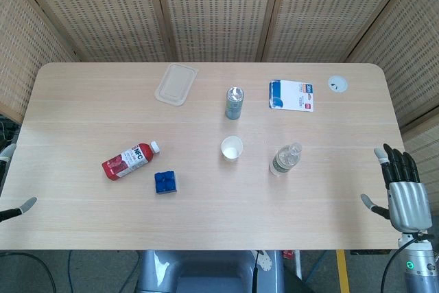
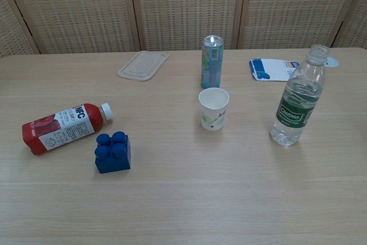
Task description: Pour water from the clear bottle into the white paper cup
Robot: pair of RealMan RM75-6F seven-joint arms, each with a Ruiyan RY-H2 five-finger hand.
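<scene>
1. Two task things stand upright on the table: the clear bottle with a green label and no cap on its neck, and the white paper cup just to its left, apart from it.
2. In the chest view the clear bottle holds water to about its shoulder, and the white paper cup shows a small printed pattern low on its side.
3. The right hand hovers off the table's right edge, well apart from the bottle, fingers spread and level, holding nothing.
4. The left hand shows only as a fingertip or two at the far left edge of the head view; I cannot tell whether its fingers are apart or together.
5. A slim can stands behind the cup.
6. A red juice bottle lies on its side to the left, with a blue block near it.
7. A clear lid, a blue-and-white packet and a small white disc lie toward the far edge.
</scene>
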